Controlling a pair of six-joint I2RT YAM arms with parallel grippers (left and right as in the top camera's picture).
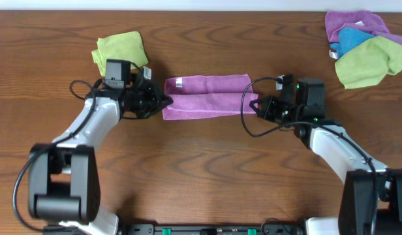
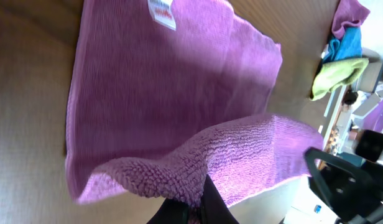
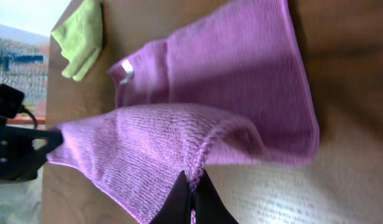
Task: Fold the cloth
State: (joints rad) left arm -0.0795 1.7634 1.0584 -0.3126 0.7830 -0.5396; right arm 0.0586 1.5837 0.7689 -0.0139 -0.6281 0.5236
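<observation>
One cloth (image 1: 207,96) lies lengthwise left-to-right, tag (image 1: 179,83) at left.

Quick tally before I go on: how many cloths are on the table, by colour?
Purple: 2, the middle cloth and the purple pile cloth
Green: 2, the lone green cloth and the green pile cloth
Blue: 1, the blue cloth in the pile
Total: 5

You are looking at the left arm (image 1: 90,124) and the right arm (image 1: 331,140), both wearing white shells over black joints. Right of the cloth (image 1: 207,98), a black cable (image 1: 243,121) is looping and green lights (image 1: 290,84) are glowing.
</observation>
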